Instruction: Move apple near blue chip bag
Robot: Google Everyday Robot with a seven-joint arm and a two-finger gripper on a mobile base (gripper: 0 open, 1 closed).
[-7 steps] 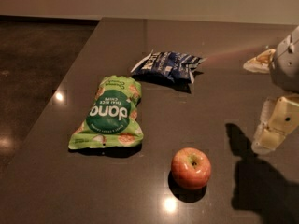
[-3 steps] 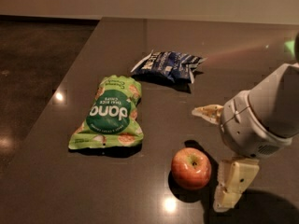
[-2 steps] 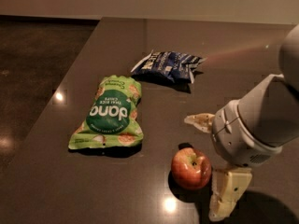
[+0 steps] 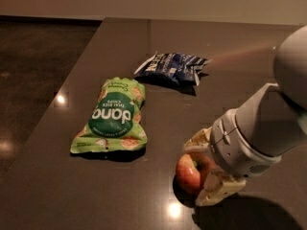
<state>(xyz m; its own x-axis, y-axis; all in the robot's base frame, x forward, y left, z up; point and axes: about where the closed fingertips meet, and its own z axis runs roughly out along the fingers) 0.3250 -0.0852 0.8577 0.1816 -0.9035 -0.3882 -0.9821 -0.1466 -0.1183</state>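
The apple [image 4: 191, 172], red-orange with a yellowish patch, rests on the dark table [image 4: 225, 104] near its front. My gripper [image 4: 206, 168] has come in from the right and is open, with one finger [image 4: 198, 141] just behind the apple and the other [image 4: 215, 193] just in front of it. The wrist hides the apple's right side. The blue chip bag [image 4: 171, 67], dark navy with white lettering, lies flat well behind the apple, towards the back of the table.
A larger bright green bag [image 4: 115, 117] lies flat to the left of the apple and in front of the blue bag. The table's left edge [image 4: 72, 85] runs diagonally, with dark floor [image 4: 33, 71] beyond it.
My gripper has moved left from the table's right side to the apple. Its fingers now stand either side of the apple and closer together. The apple and both bags have not moved.
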